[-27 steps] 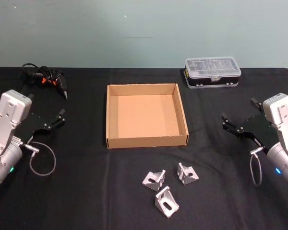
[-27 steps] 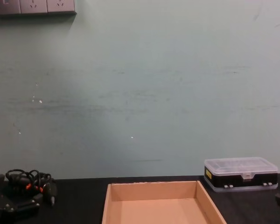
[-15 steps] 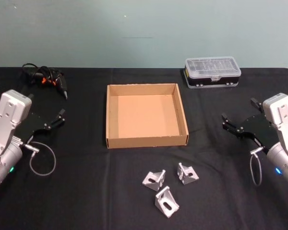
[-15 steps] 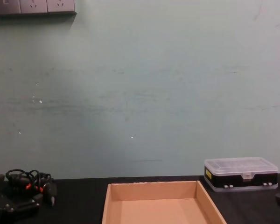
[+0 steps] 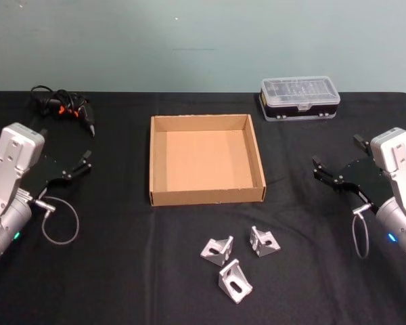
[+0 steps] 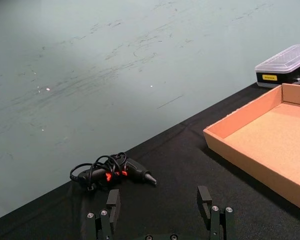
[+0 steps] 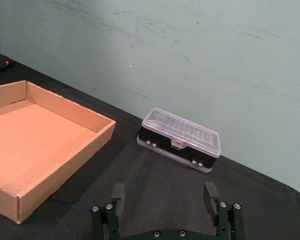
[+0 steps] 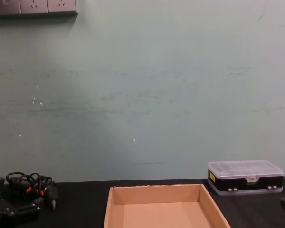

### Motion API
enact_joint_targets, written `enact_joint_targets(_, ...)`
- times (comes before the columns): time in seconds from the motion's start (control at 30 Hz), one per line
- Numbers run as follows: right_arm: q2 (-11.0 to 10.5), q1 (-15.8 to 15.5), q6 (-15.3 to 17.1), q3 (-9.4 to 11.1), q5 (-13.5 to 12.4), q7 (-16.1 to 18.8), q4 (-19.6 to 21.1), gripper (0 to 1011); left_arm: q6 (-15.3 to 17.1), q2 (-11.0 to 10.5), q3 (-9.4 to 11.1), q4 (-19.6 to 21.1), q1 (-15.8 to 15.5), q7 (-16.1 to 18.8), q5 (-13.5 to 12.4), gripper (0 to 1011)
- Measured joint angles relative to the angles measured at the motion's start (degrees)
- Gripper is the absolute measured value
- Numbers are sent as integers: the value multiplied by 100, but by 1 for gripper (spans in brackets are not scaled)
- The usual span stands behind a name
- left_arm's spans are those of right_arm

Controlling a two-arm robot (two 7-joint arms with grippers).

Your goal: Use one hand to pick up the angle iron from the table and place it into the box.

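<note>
Three angle irons [image 5: 264, 241] lay on the tabletop [image 5: 122, 271] just short of the box [image 5: 206, 198], inward of the right tool [image 5: 335, 152] and seemingly nearer it; that and the left tool [image 5: 65, 147] were spread, empty.

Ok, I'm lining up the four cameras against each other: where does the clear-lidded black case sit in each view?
Head view: the case lies upper right, beyond the far right corner of the box.
Left wrist view: the case peeks out past the box's far corner.
Right wrist view: the case stands apart from the box, beyond its corner.
Chest view: the case sits lower right.
Shared landmark: the box.
</note>
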State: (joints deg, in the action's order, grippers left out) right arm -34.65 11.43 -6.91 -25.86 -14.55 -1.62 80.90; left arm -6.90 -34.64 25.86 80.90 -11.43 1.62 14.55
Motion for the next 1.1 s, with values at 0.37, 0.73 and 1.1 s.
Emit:
enact_joint_targets(0.37,0,0,0,0,0,0,0,1004,0,0,0,0,0,0,0,1011)
enact_joint_targets(0.73,0,0,0,0,0,0,0,1004,0,0,0,0,0,0,0,1012)
enact_joint_targets(1.1,-54,-160,-5,218,-128,196,252,1004,0,0,0,0,0,0,0,1011)
